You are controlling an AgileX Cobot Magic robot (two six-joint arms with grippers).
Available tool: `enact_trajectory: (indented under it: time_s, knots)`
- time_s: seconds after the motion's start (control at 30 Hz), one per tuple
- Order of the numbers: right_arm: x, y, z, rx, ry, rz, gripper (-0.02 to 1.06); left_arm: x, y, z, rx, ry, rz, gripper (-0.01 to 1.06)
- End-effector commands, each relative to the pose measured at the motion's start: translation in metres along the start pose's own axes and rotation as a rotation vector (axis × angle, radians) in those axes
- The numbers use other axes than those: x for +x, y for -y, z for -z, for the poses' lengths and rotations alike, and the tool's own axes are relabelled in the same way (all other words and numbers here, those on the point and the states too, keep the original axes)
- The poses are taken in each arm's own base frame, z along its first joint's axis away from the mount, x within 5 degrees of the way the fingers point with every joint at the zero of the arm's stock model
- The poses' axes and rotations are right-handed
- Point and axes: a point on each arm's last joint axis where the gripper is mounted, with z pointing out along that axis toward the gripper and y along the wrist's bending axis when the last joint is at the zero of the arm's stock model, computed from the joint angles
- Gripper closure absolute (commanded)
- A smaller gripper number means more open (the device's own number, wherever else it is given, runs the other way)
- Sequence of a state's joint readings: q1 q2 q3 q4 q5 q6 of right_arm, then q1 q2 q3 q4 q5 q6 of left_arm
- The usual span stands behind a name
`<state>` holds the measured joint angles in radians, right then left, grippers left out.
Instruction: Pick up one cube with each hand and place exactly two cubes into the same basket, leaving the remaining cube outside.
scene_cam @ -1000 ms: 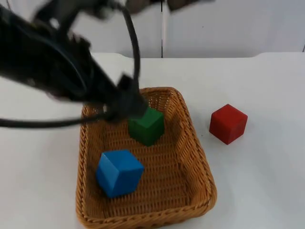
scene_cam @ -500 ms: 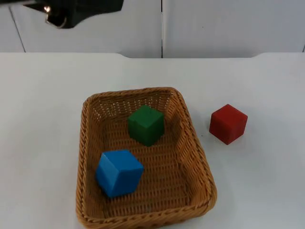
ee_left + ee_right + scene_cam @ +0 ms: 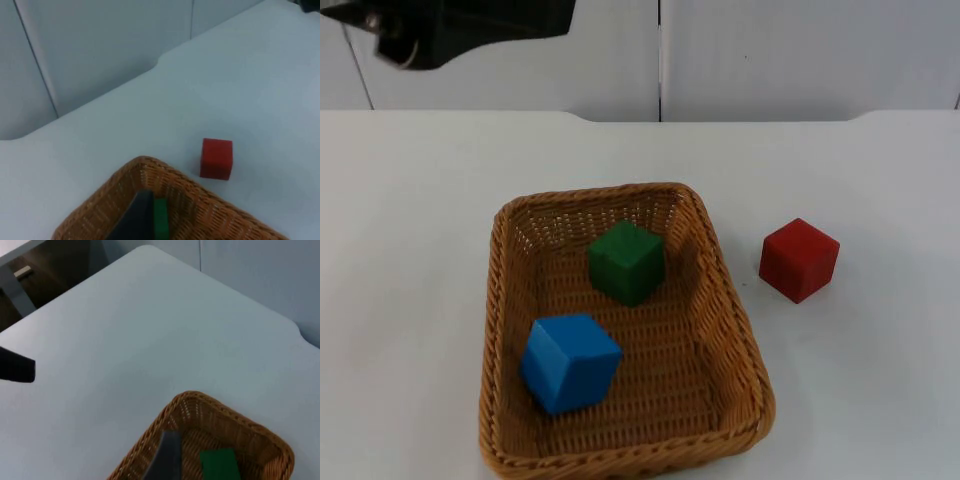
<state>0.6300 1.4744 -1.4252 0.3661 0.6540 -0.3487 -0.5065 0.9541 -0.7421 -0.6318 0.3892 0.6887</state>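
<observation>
Blue cube (image 3: 570, 362) in basket (image 3: 724, 310)

The table (image 3: 880, 380) is seen in the top view from a fixed point above, looking down and forward to the wall (image 3: 800, 55); the basket (image 3: 730, 330) is framed near. The left wrist view is taken from high above the table, looking down across the basket's rim (image 3: 210, 207) and the red cube (image 3: 216, 158) toward the wall. The right wrist view is likewise taken from high up, over the basket toward a table corner. The basket and green cube (image 3: 626, 260) are shared by all three views.
</observation>
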Motion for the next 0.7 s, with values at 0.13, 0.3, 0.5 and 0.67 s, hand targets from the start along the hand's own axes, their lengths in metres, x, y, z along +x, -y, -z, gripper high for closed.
enact_trajectory:
  time_s: [0.13,0.3,0.5,0.67]
  knots:
    - [0.016,-0.004,0.024,0.019,0.03,0.013,0.31,0.0,0.007,0.016,0.036,0.001,-0.016,0.05]
    - [0.034,-0.008,0.04,0.026,0.038,0.011,0.31,0.0,0.013,0.036,0.044,0.012,-0.032,0.05]
    - [0.055,-0.014,0.061,0.031,0.048,0.01,0.31,0.007,0.015,0.058,0.009,-0.031,-0.025,0.05]
    - [0.076,-0.018,0.076,0.035,0.055,0.009,0.31,0.011,0.018,0.075,-0.006,-0.031,-0.039,0.05]
